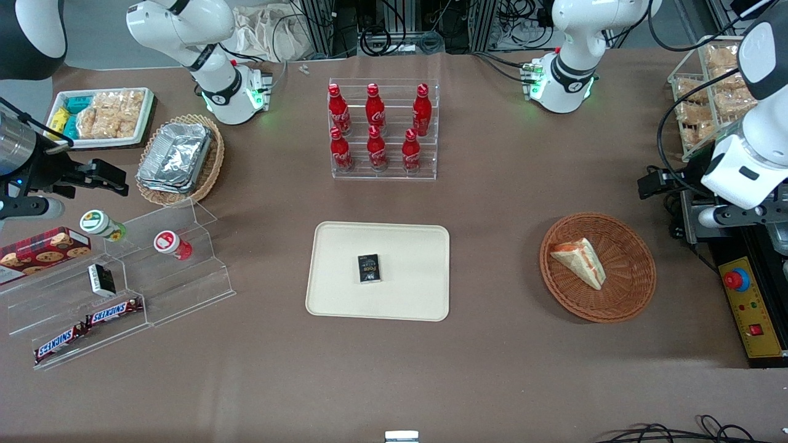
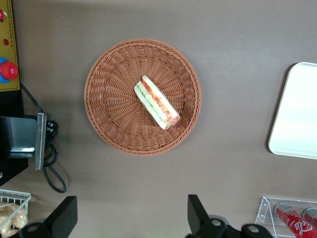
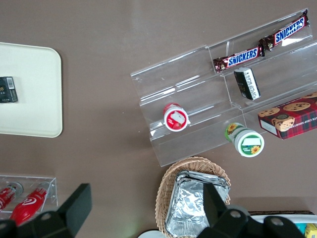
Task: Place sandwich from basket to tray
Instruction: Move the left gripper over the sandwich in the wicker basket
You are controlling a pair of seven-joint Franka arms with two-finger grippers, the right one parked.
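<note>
My gripper point(image 2: 131, 218) hangs open, fingers spread wide, above the brown table point(image 1: 492, 203) and clear of the wicker basket point(image 1: 622, 298). The sandwich point(image 1: 579, 261) lies inside that basket, right of centre in the front view, well apart from the cream tray point(image 1: 345, 289).

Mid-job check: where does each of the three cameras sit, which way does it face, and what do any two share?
Front view: high, facing both arm bases, looking down on the cream rectangular tray.
Left wrist view: above the round reddish-brown wicker basket, looking down at the triangular white-bread sandwich; the open gripper shows.
Right wrist view: downward onto the clear acrylic snack shelf; parked fingers show.
Shared: the tray appears in all three; front and left wrist share basket and sandwich.
</note>
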